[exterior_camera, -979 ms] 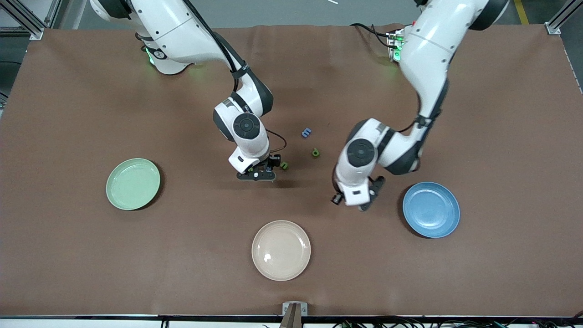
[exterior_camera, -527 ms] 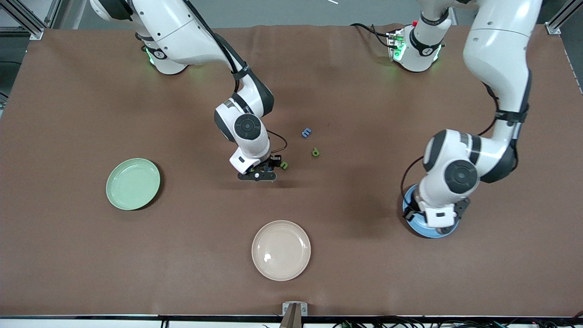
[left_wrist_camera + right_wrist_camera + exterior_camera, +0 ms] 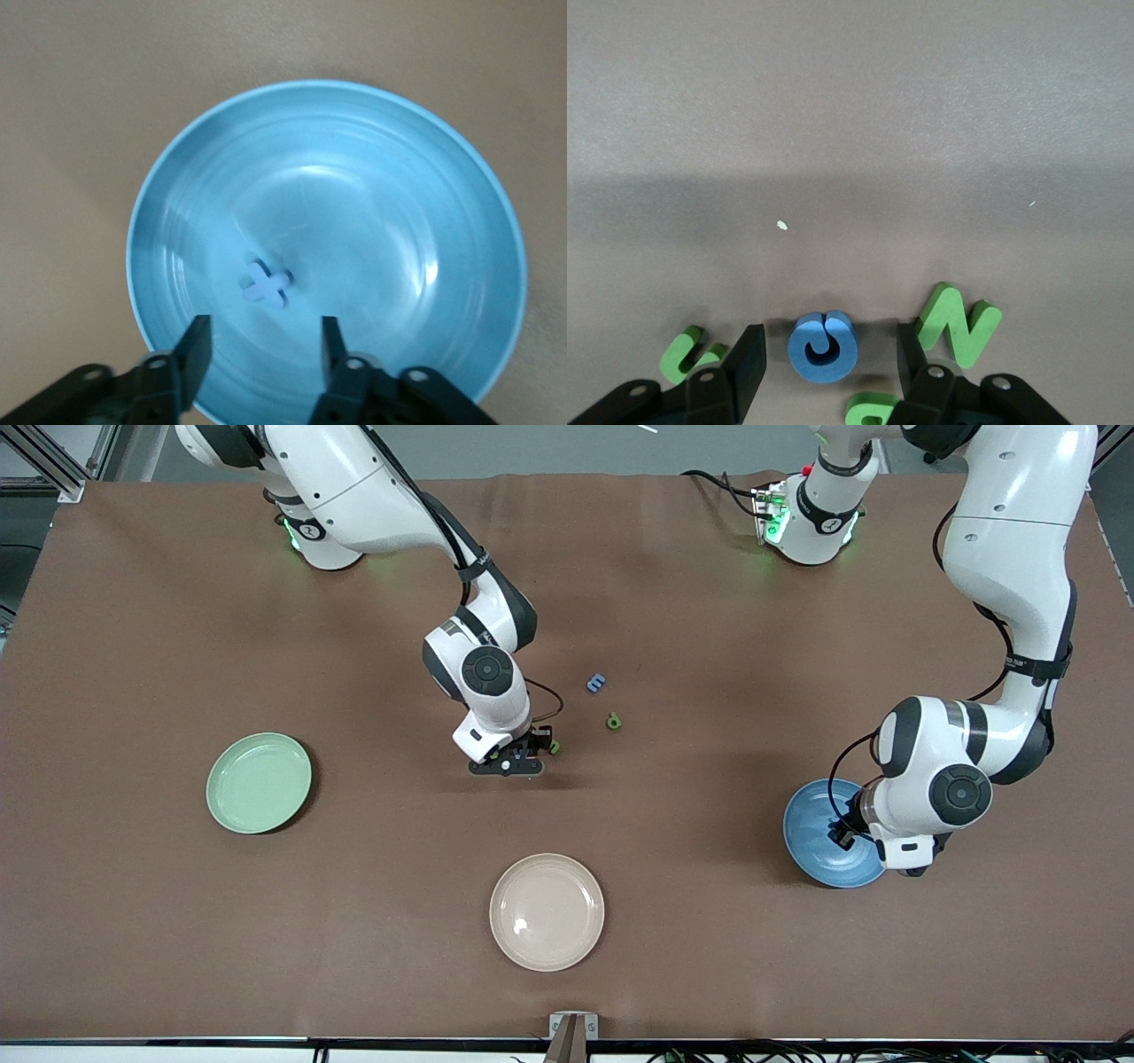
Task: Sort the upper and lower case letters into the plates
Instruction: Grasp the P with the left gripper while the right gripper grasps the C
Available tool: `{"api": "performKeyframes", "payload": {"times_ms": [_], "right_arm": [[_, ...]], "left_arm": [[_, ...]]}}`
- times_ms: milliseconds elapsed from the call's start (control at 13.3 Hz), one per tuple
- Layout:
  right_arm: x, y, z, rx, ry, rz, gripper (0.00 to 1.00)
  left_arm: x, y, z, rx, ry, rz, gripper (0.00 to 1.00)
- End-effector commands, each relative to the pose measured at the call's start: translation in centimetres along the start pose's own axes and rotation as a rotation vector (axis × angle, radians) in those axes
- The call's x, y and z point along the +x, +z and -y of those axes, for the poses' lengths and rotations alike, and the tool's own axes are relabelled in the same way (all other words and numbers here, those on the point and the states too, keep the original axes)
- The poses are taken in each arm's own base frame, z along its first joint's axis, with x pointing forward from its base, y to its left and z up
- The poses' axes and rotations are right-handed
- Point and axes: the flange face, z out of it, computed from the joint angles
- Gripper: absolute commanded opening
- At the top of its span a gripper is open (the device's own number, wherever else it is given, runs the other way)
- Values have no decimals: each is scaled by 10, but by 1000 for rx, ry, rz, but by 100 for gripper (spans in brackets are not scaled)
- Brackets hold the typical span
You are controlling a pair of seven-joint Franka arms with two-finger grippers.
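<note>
- Left wrist view: we see a small pale blue x-shaped letter (image 3: 267, 286) lying flat inside the blue plate (image 3: 461, 266), a little off its middle; its four arms spread evenly, so we find no long axis.
- The left gripper (image 3: 263, 347) hangs over that plate with its jaws apart and nothing between them; the letter lies clear of both fingers (image 3: 194, 345).
- In the right wrist view, a blue curled letter (image 3: 822, 346) lies flat on the brown bench (image 3: 850, 133) between the parted jaws of the right gripper (image 3: 828, 354), its slit turned away from the camera; we cannot tell whether the fingers touch it.
- Just beside it lie a green N (image 3: 957, 323), tilted, a green curved letter (image 3: 691, 352) and part of another green letter (image 3: 873, 409) by the gripper body.
- In the front view, the right gripper (image 3: 507, 764) is low over the middle of the bench, its arm bent down from the base; a green letter (image 3: 554, 746) peeks out beside it.
- A blue letter (image 3: 596, 683) and a green letter (image 3: 613, 722) lie well apart from the plates, toward the bases.
- The mint green plate (image 3: 259, 782) sits toward the right arm's end; the cream plate (image 3: 547, 911) lies nearest the front camera.
- The left arm folds down so its wrist covers part of the blue plate's edge.
</note>
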Motion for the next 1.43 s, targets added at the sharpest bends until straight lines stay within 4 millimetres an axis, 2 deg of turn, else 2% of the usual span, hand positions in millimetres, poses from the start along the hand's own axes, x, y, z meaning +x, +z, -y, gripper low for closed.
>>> {"api": "performKeyframes", "payload": {"times_ms": [0, 151, 301, 377, 452, 527, 678, 753, 979, 1130, 1205, 1356], "right_arm": [[-1, 3, 5, 11, 14, 2, 66], [-1, 3, 6, 11, 13, 2, 66], [-1, 3, 6, 11, 7, 1, 59], [-1, 3, 6, 11, 5, 1, 55], [-1, 3, 7, 12, 5, 0, 51], [-1, 3, 6, 11, 2, 1, 46], [-2, 4, 6, 10, 2, 2, 36], [-2, 4, 6, 10, 2, 2, 31], [-5, 1, 11, 11, -8, -1, 23], [-3, -8, 9, 10, -15, -3, 20], [-2, -25, 6, 3, -14, 3, 20], [-1, -71, -3, -32, -12, 31, 20]], "left_arm": [[-52, -35, -15, 19, 55, 14, 100], [-109, -53, -38, 3, 149, 44, 100], [-168, -54, -62, -18, 203, 67, 97], [-195, -49, -71, -25, 229, 69, 90], [-227, -39, -76, -41, 250, 63, 88], [-252, -31, -81, -65, 227, 55, 88], [-323, -14, -98, -117, 229, 52, 88], [-347, -5, -103, -128, 233, 57, 88], [-380, 25, -102, -104, 247, 73, 86], [-385, 39, -90, -83, 253, 76, 84], [-388, 45, -85, -73, 258, 78, 83], [-403, 50, -84, -63, 257, 80, 80]]}}
